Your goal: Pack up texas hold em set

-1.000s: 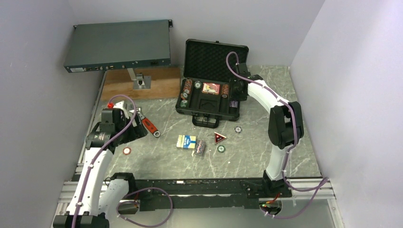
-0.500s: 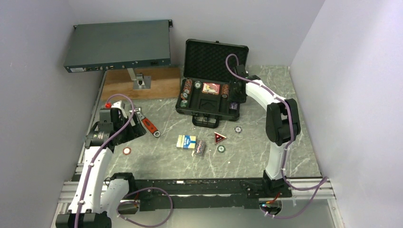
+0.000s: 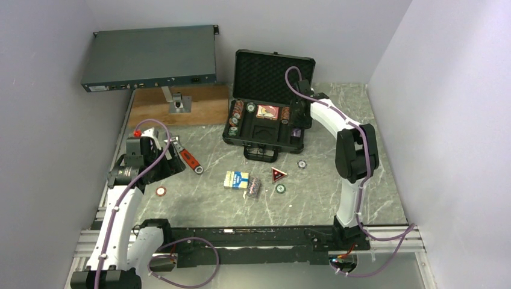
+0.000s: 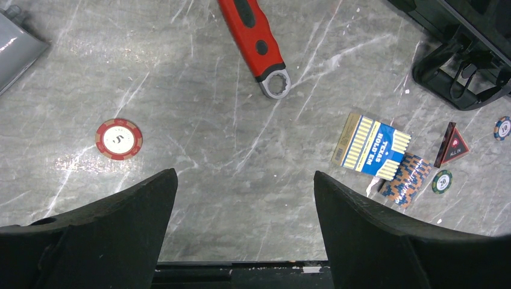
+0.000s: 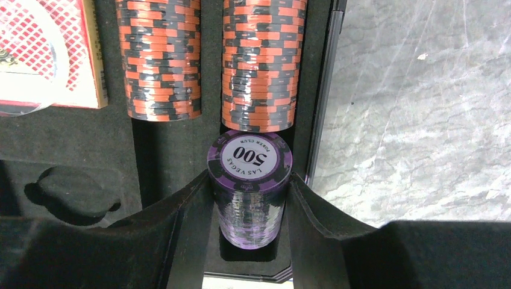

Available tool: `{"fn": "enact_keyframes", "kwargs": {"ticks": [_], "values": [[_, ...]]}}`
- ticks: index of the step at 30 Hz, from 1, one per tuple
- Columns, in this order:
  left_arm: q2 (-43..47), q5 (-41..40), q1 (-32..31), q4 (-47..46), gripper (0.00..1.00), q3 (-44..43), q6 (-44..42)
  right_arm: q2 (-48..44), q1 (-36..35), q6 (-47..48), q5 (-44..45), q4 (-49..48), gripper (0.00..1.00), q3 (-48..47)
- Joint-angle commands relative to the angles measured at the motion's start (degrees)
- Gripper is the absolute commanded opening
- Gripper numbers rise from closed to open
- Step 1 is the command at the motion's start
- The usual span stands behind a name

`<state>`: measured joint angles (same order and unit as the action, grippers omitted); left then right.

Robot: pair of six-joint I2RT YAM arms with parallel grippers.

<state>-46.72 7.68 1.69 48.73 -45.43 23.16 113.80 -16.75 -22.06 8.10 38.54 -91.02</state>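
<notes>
A purple striped poker-chip stack (image 5: 249,158), clamped in the half-closed right end effector (image 5: 248,201), is judged mid-seating in a slot of the black foam-lined case (image 3: 272,75); release is called for next. The left end effector (image 4: 244,176) is seen wide open, empty.

Black case (image 3: 274,75) open, purple chip stack (image 5: 250,189) in its slot, card box (image 3: 237,180) and red token (image 3: 278,174) outside

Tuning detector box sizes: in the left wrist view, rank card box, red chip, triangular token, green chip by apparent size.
1. card box
2. red chip
3. triangular token, close to the red chip
4. green chip, farther from the camera, so apparent size only
</notes>
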Motion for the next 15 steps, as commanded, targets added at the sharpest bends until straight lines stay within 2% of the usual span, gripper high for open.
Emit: {"fn": "enact_keyframes", "kwargs": {"ticks": [1, 11, 15], "values": [[0.31, 0.06, 0.36, -1.43, 0.90, -0.82, -0.66, 1.33, -0.11, 0.61, 1.57, 0.18, 0.00, -5.33], [0.24, 0.10, 0.39, -1.36, 0.91, -0.89, -0.61, 4.10, -0.02, 1.05, 0.69, 2.79, 0.03, -8.05], [0.23, -0.10, 0.40, -1.34, 0.91, -0.89, -0.49, 5.27, 0.01, 0.80, 1.34, 5.10, 0.12, -10.45]]}}
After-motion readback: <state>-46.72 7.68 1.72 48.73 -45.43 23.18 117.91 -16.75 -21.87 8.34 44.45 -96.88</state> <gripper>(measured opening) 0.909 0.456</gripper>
